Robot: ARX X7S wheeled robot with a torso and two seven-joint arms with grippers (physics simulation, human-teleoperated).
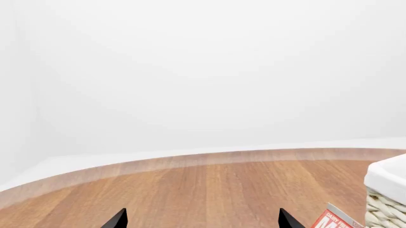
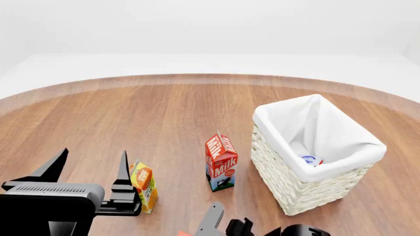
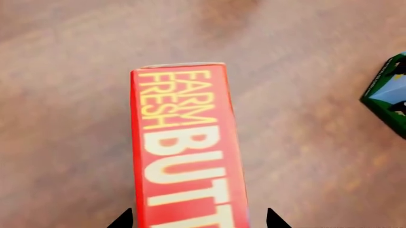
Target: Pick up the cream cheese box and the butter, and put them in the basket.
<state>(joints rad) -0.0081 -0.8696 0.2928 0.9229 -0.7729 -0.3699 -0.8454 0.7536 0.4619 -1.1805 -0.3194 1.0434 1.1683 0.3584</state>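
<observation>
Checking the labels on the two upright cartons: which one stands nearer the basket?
The red-and-white milk carton stands nearer the basket, just off its woven wall. The orange juice carton stands farther off, beside the left end effector.

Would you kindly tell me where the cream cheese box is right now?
In the head view, the cream cheese box lies inside the basket, right of the milk carton.

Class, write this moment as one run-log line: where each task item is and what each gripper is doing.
cream cheese box: in basket | butter: between right gripper fingertips, grasp unclear | left gripper: open, empty
</observation>
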